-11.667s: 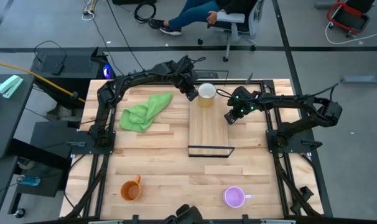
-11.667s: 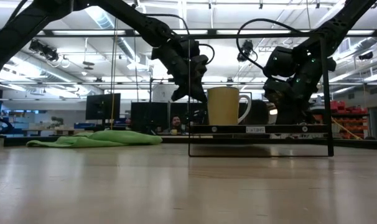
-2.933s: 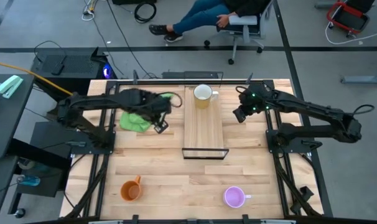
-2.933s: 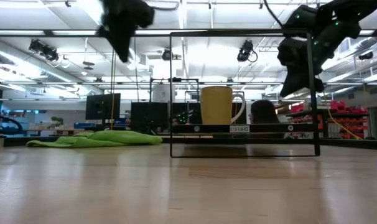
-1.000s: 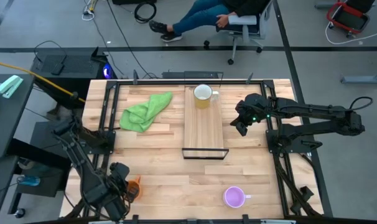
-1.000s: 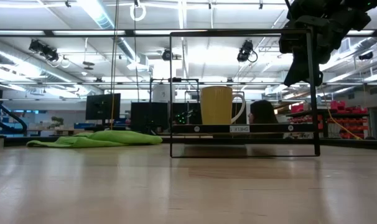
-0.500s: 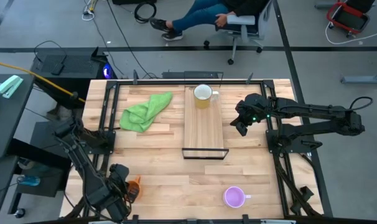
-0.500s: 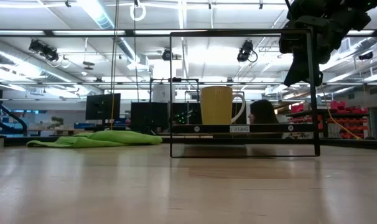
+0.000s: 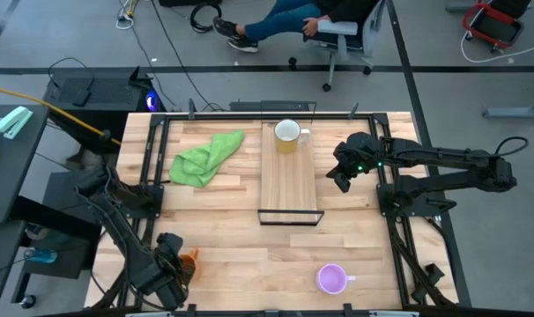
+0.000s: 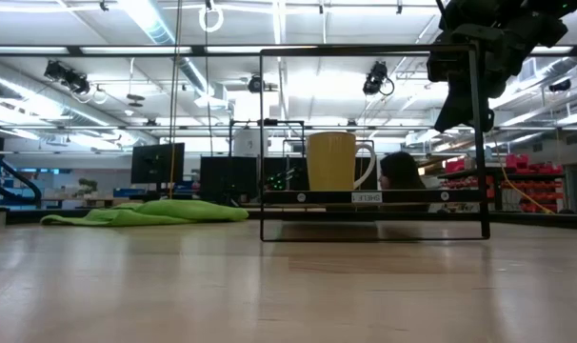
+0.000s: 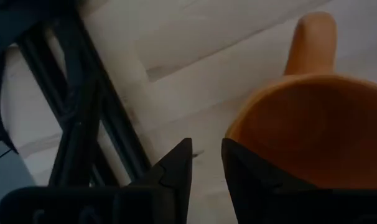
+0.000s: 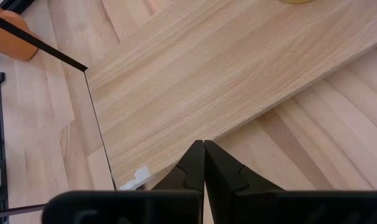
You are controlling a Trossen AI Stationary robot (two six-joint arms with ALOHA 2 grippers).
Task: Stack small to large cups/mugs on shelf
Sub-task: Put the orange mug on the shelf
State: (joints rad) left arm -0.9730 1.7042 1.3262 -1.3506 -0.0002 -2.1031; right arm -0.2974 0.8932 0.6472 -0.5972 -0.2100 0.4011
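Left tool [image 9: 174, 267] is hovering at the orange mug [image 9: 189, 261] on the counter's near left, fingers slightly apart beside its rim. Right tool [image 9: 337, 177], fingers together, is waiting right of the shelf [image 9: 289, 180].

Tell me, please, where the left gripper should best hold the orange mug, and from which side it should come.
Probably the rim wall, from above. The orange mug stands upright with its mouth open, and its handle points away from the left gripper, whose fingers are already beside the near rim, slightly apart.
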